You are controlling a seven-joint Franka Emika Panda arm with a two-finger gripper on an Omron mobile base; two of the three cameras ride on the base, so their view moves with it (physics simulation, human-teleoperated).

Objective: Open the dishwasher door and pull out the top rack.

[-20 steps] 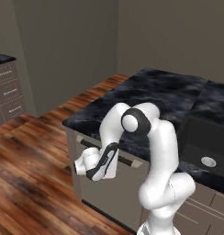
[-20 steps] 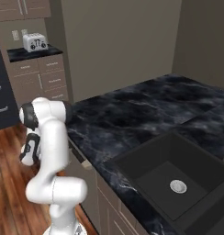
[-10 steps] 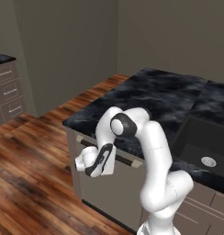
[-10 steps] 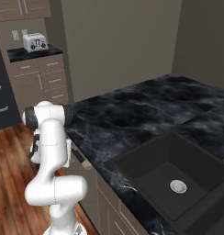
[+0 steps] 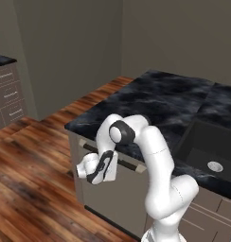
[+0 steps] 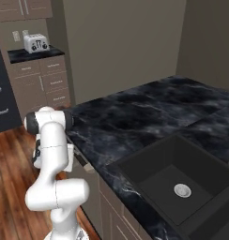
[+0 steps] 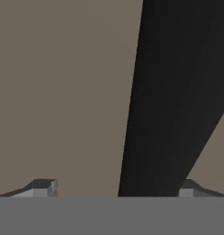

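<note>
Black marble table (image 5: pixel 169 101) runs to the right; a dark sink (image 6: pixel 175 180) is sunk near its right end, with nothing in it but a round drain (image 6: pixel 182 190). Dishwasher door (image 5: pixel 115 198) stands upright under the table's front edge; top rack hidden. Its dark bar handle (image 5: pixel 129 165) runs just below the edge. Gripper (image 7: pixel 118 188) is hard against the handle, fingers (image 7: pixel 42 187) spread, bar between them. Toaster (image 6: pixel 35 43) on a far counter.

Wood-plank floor (image 5: pixel 27 156), olive walls (image 5: pixel 70 42), black marble counter (image 6: pixel 149 117) with a sink (image 6: pixel 175 180).
</note>
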